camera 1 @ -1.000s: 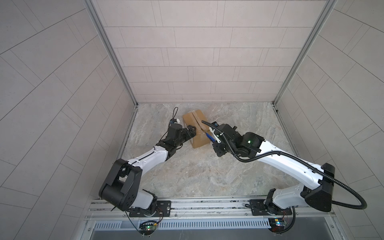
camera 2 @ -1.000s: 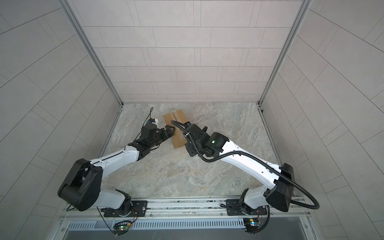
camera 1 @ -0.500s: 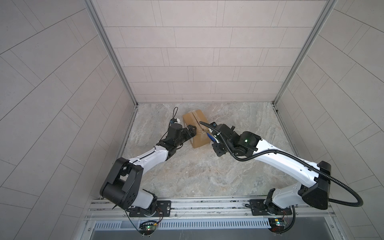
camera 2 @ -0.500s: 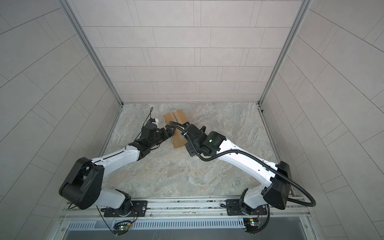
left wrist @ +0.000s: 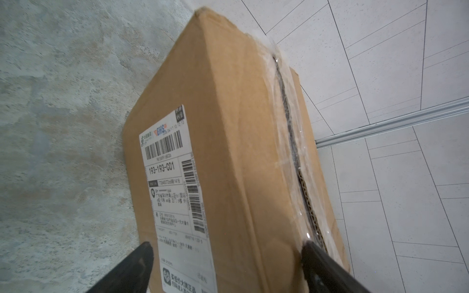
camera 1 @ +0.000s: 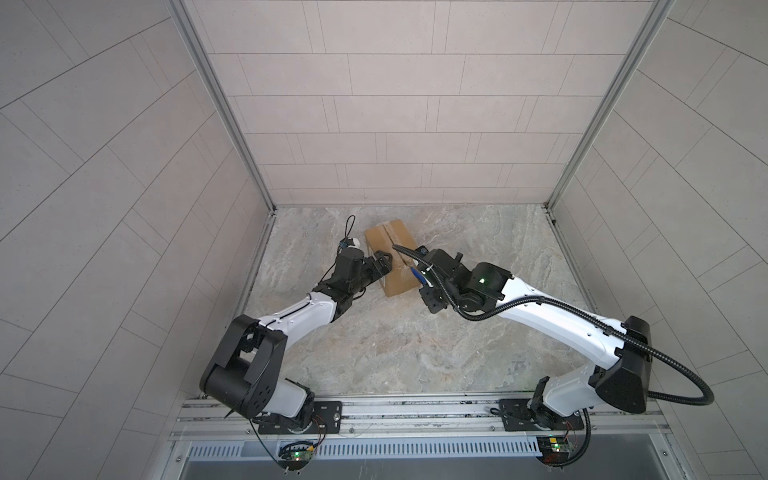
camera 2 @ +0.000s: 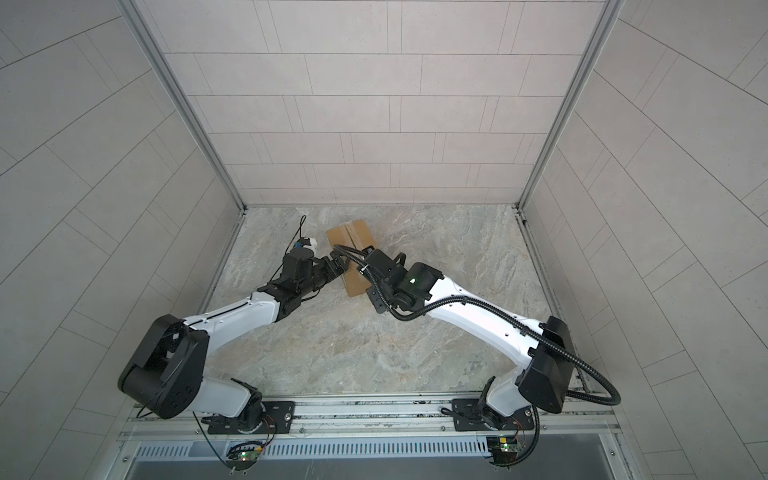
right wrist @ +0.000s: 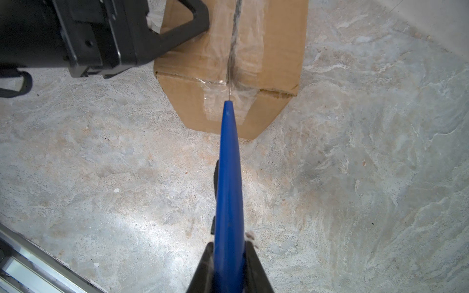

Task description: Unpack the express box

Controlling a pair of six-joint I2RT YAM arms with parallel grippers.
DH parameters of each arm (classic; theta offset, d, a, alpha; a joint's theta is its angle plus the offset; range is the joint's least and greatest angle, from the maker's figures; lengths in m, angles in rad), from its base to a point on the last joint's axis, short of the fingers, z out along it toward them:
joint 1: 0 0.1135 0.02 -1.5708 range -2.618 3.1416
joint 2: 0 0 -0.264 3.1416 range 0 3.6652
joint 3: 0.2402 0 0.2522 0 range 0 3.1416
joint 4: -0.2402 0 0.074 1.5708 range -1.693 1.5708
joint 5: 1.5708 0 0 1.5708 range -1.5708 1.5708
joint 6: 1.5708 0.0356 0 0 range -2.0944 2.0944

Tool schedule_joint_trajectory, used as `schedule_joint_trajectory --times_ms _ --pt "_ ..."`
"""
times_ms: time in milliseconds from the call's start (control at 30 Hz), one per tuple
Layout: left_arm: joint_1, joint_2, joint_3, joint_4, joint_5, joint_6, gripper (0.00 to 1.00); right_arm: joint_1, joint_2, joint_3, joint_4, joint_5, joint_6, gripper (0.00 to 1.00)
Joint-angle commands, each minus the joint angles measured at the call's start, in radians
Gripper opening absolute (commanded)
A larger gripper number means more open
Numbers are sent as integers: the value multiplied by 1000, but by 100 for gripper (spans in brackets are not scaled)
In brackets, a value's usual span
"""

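Toward 12 o'clock on the marbled surface (camera 1: 395, 353), close to the back wall, the express box (camera 1: 399, 237) (camera 2: 353, 237) lay flat with its long axis running from about 11 to 5 o'clock in both top views. Clear tape (left wrist: 286, 126) ran along its top seam, and the corrugated edges showed dark through the gap.

The side facing 9 o'clock carried a white shipping label (left wrist: 172, 182). It read "193-193-C01" in large print beneath a barcode, with more barcodes down one edge. Blocks of Chinese text filled the rest but were too small to read with certainty.

The left claw (camera 1: 384, 259) (left wrist: 225, 250) came in from 8 o'clock with its jaws wide apart, straddling the box's upper edge. One finger (right wrist: 193, 15) lay on the taped top beside the seam, and the other stood beside the label side.

The right claw (right wrist: 229, 248) reached in from 4 o'clock, clamped on a blue utility knife (right wrist: 228, 177) (camera 1: 415, 275). The knife's tip pointed at the box's 5 o'clock end. A thin blade ran from it onto the tape at the seam, where the strip folded over the edge.
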Motion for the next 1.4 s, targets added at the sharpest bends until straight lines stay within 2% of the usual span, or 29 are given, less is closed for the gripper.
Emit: schedule_joint_trajectory --times_ms 0,533,833,1067,1367 --pt "2 13 -19 14 8 -5 94 5 18 26 -13 31 -19 0" --pt "3 22 -17 22 -7 -16 93 6 -56 -3 -117 -22 12 0" --pt "3 8 -21 28 -2 -20 93 6 18 19 -31 -62 18 0" --pt "1 6 -23 34 1 -28 93 5 89 77 -2 -25 8 0" --pt "1 25 -16 33 -7 -33 93 3 74 89 -91 -67 31 0"
